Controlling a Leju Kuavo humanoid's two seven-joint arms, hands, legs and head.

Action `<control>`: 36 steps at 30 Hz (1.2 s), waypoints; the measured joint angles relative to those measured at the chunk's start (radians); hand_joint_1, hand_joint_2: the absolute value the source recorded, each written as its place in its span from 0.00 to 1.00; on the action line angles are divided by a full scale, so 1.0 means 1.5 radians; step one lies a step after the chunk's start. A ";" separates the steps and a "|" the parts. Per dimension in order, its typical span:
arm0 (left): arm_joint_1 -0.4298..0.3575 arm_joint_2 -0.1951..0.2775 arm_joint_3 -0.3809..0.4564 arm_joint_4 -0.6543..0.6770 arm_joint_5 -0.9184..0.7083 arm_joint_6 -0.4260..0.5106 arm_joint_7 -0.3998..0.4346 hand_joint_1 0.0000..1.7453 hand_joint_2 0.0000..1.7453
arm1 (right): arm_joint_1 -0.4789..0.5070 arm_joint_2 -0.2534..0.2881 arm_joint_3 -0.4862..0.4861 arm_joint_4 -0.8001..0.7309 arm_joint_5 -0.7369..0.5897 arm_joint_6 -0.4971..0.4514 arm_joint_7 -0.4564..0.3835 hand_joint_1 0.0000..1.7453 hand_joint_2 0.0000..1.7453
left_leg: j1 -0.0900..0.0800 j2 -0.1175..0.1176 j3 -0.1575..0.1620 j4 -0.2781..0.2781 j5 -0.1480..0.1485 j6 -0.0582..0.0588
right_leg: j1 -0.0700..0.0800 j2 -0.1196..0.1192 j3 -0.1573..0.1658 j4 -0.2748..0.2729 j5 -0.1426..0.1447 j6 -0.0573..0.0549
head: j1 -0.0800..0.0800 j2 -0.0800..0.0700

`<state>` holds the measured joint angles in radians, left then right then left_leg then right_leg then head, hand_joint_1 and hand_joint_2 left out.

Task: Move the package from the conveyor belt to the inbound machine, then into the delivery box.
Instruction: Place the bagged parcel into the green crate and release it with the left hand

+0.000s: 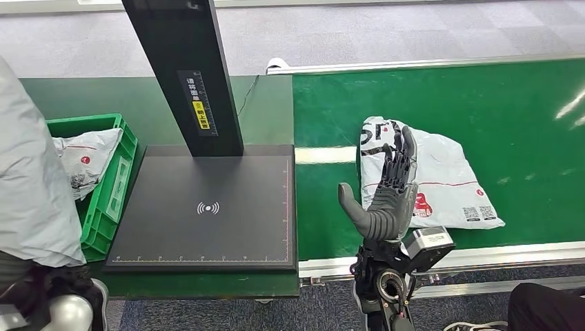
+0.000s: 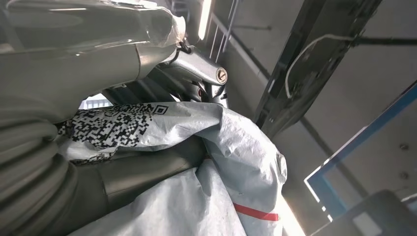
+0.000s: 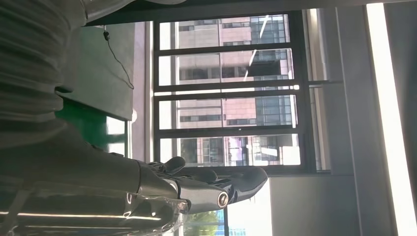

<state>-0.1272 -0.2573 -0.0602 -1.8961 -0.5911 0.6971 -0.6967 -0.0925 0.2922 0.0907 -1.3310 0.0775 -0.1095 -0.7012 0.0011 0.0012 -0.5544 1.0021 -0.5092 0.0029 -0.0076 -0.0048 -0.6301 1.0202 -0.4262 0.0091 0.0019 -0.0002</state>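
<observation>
The open right hand (image 1: 388,192) stands over the left end of the package (image 1: 441,181), which lies lengthwise along the belt (image 1: 483,103). The left hand (image 2: 44,162) holds another bag (image 2: 206,162).

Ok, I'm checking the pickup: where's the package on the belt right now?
In the head view the package lies flat on the green belt, right of the scanner platform, with the open right robot hand over its left part.

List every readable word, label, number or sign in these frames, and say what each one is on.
Black post: yellow-and-white label, characters too small to read.
Scanner plate: white wireless-wave symbol; ruler ticks along edges, without legible numbers.
Package on the belt: large black letters partly hidden by the right hand; red logo and QR codes, illegible.
Package in the left hand: QR pattern only.
</observation>
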 joint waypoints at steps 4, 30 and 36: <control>-0.005 0.002 0.006 -0.011 0.001 0.000 0.000 1.00 1.00 | 0.000 0.000 0.000 0.000 0.000 0.000 0.000 0.00 1.00 | 0.000 0.000 0.000 0.000 0.000 0.000 | 0.000 0.000 0.000 0.000 0.000 0.000 | 0.000 0.000; -0.561 0.280 0.147 0.934 -0.214 -0.120 0.441 1.00 1.00 | 0.012 -0.006 0.034 -0.019 0.007 -0.022 0.000 0.00 1.00 | 0.001 0.004 -0.007 0.000 0.007 -0.005 | 0.001 0.004 -0.009 0.002 0.007 -0.004 | 0.000 0.000; -0.585 0.300 0.143 0.987 -0.252 -0.192 0.493 1.00 1.00 | 0.018 -0.009 0.034 -0.024 0.007 -0.023 0.000 0.00 1.00 | 0.001 0.003 -0.007 0.000 0.007 -0.005 | 0.001 0.004 -0.009 0.001 0.007 -0.004 | 0.001 0.000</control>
<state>-1.0053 0.1923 0.1537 -0.4158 -0.9688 0.4086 0.0431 -0.0655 0.2781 0.1423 -1.3663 0.0878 -0.1445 -0.7012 0.0022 0.0064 -0.5654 1.0024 -0.4993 -0.0041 -0.0057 0.0005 -0.6442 1.0223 -0.4163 0.0024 0.0027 -0.0004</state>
